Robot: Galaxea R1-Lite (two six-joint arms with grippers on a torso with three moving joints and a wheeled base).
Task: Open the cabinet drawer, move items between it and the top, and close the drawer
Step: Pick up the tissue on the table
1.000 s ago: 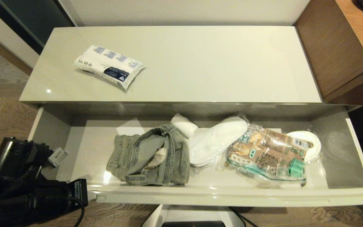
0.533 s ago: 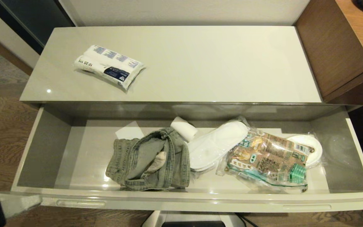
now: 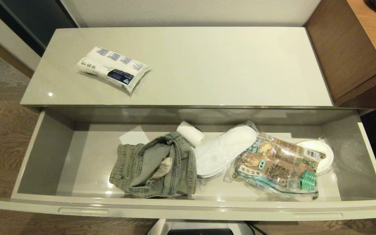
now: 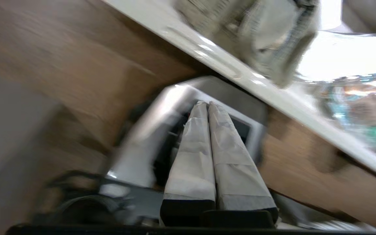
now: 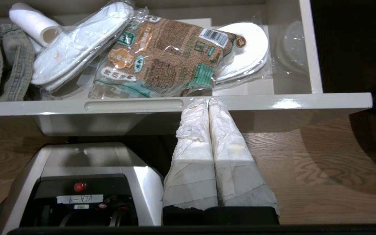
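The drawer (image 3: 188, 210) stands pulled out below the glossy cream top (image 3: 207, 65). A white pack with blue print (image 3: 113, 68) lies on the top at its left. Inside the drawer at the right lies the clear crinkly bag with brown contents (image 3: 277, 166) (image 5: 162, 60). Neither arm shows in the head view. My left gripper (image 4: 207, 103) is shut and empty, low over the floor below the drawer front (image 4: 273, 94). My right gripper (image 5: 207, 101) is shut and empty, its tips just under the drawer's front edge (image 5: 273, 102) near the right handle recess (image 5: 134, 105).
In the drawer also lie a faded denim garment (image 3: 155, 166), white slippers in clear wrap (image 3: 222, 150), a white roll (image 3: 190, 133) and white discs (image 3: 321, 153). A brown wooden desk (image 3: 357, 49) stands at the right. The robot's base (image 5: 77, 182) is below the drawer.
The left arm has dropped out of the head view at the lower left. The drawer has come out further toward me.
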